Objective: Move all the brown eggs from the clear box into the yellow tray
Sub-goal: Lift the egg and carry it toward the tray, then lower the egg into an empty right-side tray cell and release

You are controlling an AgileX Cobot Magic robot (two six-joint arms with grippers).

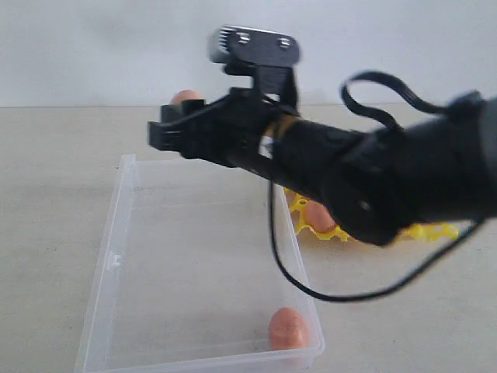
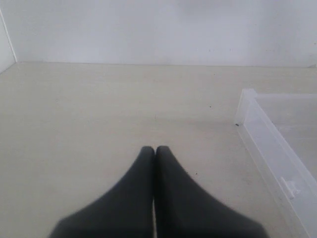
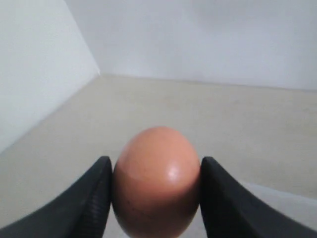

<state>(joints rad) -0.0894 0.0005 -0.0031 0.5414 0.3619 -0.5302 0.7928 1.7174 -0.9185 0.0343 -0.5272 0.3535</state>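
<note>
— Starting nearest: what lies in the clear box?

— One brown egg, smooth, oval and pinkish. It rests on the floor in the near right corner, close against the wall. The box is thin transparent plastic, shallow and rectangular, with rounded corners, a raised rim and a small tab on its left wall.

— And the right arm?

— It comes in from the right, black and blurred, slanting across above the box. A loose black cable loops beneath it. The right gripper has its jaws partway apart, clamped on a second egg. The dark curved fingers press its two sides and its rounded end bulges up between them. From the exterior view that egg shows above the box's far edge, off the floor.

— The yellow tray?

— It sits beyond the arm, right of the box, on the pale matte table. Only bits of its glossy scalloped edge show, with at least one nested egg in a cup.

— The left gripper?

— Its jaws are pressed together with nothing between them. It hangs over bare table beside the box's left wall.
</note>
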